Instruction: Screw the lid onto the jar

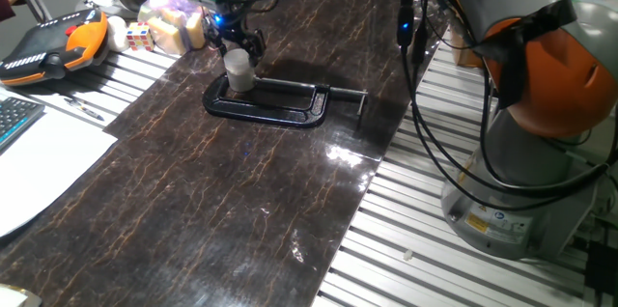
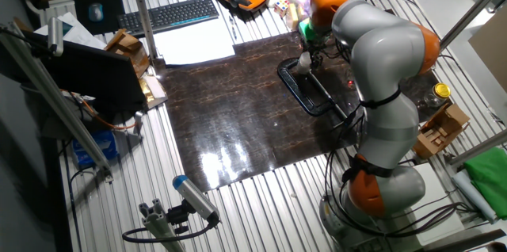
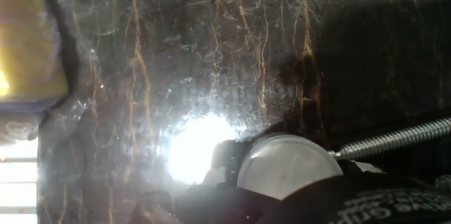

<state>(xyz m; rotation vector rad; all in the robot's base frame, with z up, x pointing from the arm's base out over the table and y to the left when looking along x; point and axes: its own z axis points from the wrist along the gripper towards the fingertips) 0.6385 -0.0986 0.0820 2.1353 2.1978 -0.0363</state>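
Observation:
The jar (image 1: 239,76) is a small whitish cylinder standing upright in the jaws of a black C-clamp (image 1: 280,104). The lid (image 1: 237,57) sits on top of it. In the hand view the lid (image 3: 285,168) is a pale round disc at the bottom edge, partly covered by dark fingers (image 3: 211,199). My gripper (image 1: 241,48) hangs straight over the jar, with its fingertips level with the lid on either side. No view shows whether the fingers press on the lid. In the other fixed view the jar (image 2: 303,62) sits just under the gripper (image 2: 310,50).
The clamp's threaded screw (image 3: 394,139) runs off to the right of the jar. Bagged yellow items (image 1: 174,22), a Rubik's cube and an orange-black pendant (image 1: 48,46) lie at the mat's far left. A white sheet (image 1: 39,167) lies left of the mat.

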